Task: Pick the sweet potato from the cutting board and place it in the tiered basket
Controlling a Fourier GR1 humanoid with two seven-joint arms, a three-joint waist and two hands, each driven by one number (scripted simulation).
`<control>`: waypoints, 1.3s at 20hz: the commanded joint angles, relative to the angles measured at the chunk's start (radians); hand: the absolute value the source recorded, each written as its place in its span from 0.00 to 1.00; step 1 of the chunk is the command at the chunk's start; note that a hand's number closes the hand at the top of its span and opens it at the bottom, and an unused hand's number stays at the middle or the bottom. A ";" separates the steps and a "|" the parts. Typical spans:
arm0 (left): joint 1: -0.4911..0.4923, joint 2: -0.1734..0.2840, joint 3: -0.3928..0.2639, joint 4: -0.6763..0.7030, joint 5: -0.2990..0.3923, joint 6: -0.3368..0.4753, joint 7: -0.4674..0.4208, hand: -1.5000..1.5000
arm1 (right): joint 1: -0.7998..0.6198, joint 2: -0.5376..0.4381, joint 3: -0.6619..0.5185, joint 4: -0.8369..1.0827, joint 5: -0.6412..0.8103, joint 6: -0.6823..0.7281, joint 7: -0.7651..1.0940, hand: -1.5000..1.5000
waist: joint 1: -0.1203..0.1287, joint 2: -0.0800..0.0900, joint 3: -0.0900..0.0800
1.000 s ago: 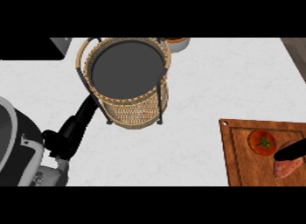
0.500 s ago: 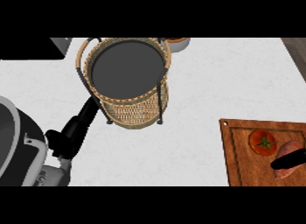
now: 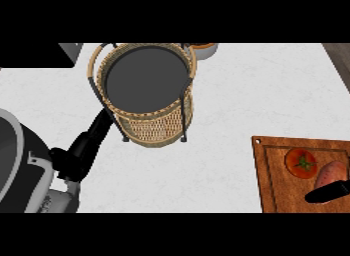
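Note:
A pinkish-brown sweet potato [image 3: 330,173] lies on the wooden cutting board [image 3: 275,185] at the lower right, just right of a red tomato [image 3: 301,163]. My right hand [image 3: 333,190] comes in from the right edge, its fingers curled along the potato's right and lower sides, one dark finger lying across the board below it. The wicker tiered basket [image 3: 150,91] with a dark round top tray stands at the upper middle. My left hand [image 3: 83,149] rests at the left by the basket's foot, fingers straight, holding nothing.
A large dark round appliance [image 3: 7,166] fills the lower left corner. A small orange-and-white cup [image 3: 203,47] stands behind the basket. The white counter [image 3: 266,95] spreads between basket and board; a dark wood strip [image 3: 349,65] runs along the far right edge.
My right hand has moved lower on the board and its fingers have not yet closed round the sweet potato. The left hand and the basket have stayed put.

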State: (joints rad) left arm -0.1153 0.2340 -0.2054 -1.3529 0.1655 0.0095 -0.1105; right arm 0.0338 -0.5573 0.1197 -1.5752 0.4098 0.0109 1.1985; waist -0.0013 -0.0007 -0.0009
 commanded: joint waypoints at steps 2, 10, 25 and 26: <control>-0.036 -0.002 0.014 0.023 -0.016 -0.008 0.018 0.50 | -0.016 0.083 -0.002 -0.003 0.057 -0.027 0.188 0.00 | -0.002 0.001 0.000; -0.020 0.009 0.059 -0.052 -0.014 -0.041 0.082 0.50 | -0.011 0.106 -0.096 0.058 0.183 -0.086 -0.075 1.00 | 0.000 0.000 0.001; 0.004 -0.042 0.047 0.023 -0.056 -0.053 -0.011 0.50 | -0.130 -0.119 0.145 0.039 0.278 0.115 -0.817 1.00 | 0.012 0.002 0.002; -0.030 -0.057 0.060 0.061 -0.064 -0.034 -0.019 0.50 | -0.134 -0.108 0.149 0.060 0.305 0.074 -0.855 1.00 | 0.005 0.003 0.001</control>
State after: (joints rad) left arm -0.1431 0.1864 -0.1550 -1.3316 0.1125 -0.0319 -0.0984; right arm -0.0877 -0.6097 0.2491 -1.5394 0.6773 0.1117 0.5267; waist 0.0177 0.0018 0.0009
